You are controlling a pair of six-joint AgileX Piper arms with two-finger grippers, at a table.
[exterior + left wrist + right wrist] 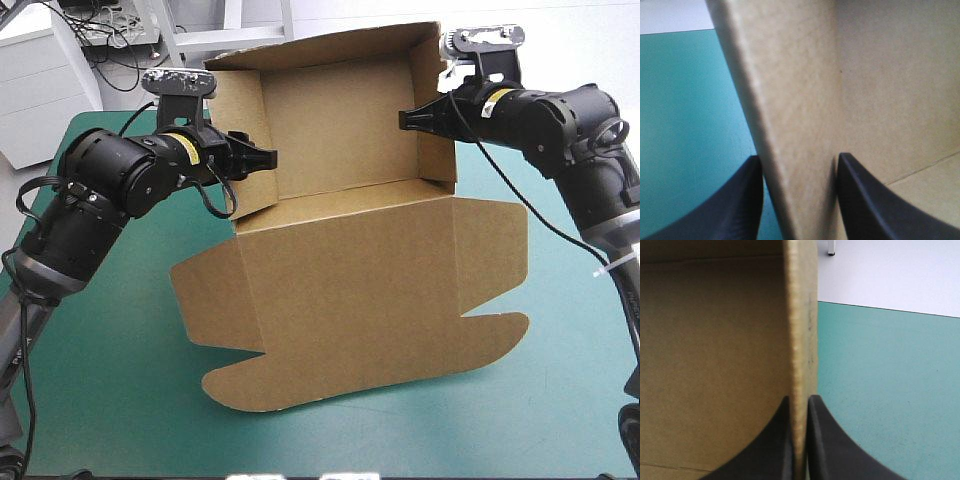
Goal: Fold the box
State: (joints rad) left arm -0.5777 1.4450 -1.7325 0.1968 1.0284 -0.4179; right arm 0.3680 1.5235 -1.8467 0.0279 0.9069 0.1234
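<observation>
The brown box (345, 265) is held up in the air as an open tray, its lid with rounded flaps hanging in the air toward the front. My left gripper (262, 158) is at the tray's left wall; in the left wrist view its black fingers (747, 200) stand apart, the gripper (799, 157) open astride that wall (795, 115). My right gripper (408, 118) is at the right wall's upper edge; in the right wrist view the gripper (800, 397) is shut on the thin board edge (802, 330), with the tray's inside to one side of it.
Bare teal-green cover (100, 380) lies on both sides of the box and in front of the lid. Beyond the right wall the cover (890, 390) runs on to the table's edge.
</observation>
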